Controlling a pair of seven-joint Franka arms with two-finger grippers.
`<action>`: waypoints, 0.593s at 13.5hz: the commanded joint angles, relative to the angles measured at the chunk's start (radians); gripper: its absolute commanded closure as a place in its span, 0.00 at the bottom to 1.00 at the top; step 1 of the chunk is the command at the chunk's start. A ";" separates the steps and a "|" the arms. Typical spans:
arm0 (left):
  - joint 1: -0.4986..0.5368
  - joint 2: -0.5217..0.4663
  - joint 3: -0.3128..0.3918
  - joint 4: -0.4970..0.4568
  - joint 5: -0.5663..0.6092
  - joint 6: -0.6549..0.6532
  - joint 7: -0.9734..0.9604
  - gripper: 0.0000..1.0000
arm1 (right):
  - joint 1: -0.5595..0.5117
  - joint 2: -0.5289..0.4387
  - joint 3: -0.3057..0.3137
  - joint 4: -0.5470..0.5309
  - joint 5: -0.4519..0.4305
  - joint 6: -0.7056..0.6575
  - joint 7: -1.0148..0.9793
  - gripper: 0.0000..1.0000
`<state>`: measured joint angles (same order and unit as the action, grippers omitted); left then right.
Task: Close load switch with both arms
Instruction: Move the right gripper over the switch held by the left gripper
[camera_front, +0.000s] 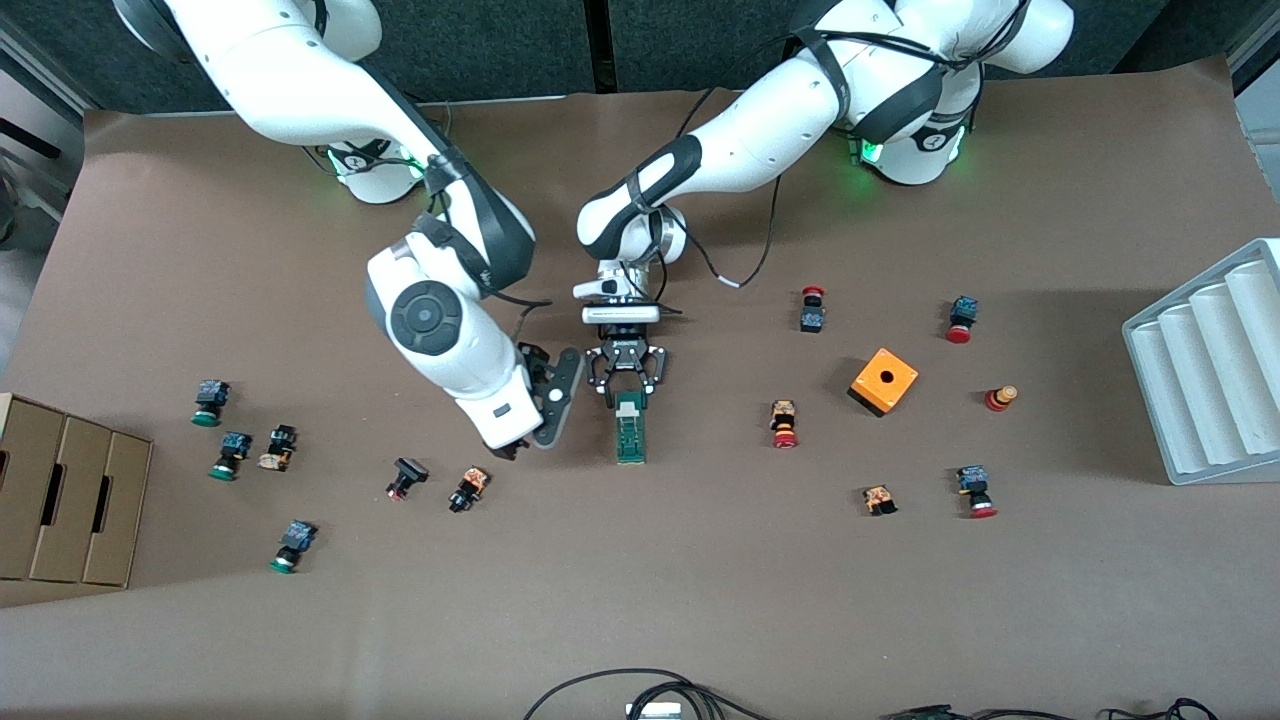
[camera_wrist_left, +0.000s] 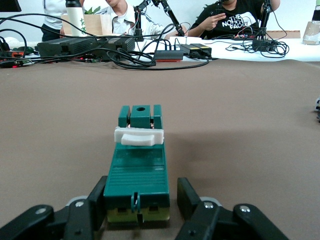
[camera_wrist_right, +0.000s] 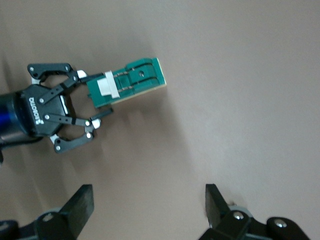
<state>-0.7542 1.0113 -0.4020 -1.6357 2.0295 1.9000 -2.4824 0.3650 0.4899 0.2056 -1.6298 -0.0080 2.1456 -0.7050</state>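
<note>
The load switch is a narrow green block lying on the brown table near the middle. In the left wrist view its white sliding piece sits across it, toward the end away from the gripper. My left gripper is low at the switch's end that is farther from the front camera. It is open, with one finger against the block and the other finger a little apart. My right gripper is open and empty over bare table beside the switch, toward the right arm's end. The right wrist view shows the switch and the left gripper.
An orange cube with a hole and several red-capped push buttons lie toward the left arm's end. Green-capped buttons and a cardboard box lie toward the right arm's end. A white ribbed tray stands at the table's edge.
</note>
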 joint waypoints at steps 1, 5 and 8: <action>-0.013 0.027 0.014 0.028 0.011 0.007 -0.018 0.37 | 0.021 0.027 -0.006 0.002 -0.033 0.051 0.012 0.01; -0.013 0.027 0.012 0.028 0.011 0.007 -0.018 0.37 | 0.057 0.048 -0.009 0.002 -0.092 0.077 0.015 0.01; -0.013 0.027 0.012 0.028 0.011 0.007 -0.018 0.37 | 0.072 0.058 -0.011 0.002 -0.096 0.082 0.018 0.01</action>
<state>-0.7542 1.0113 -0.4019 -1.6357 2.0296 1.9000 -2.4824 0.4170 0.5373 0.2033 -1.6297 -0.0682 2.2011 -0.7034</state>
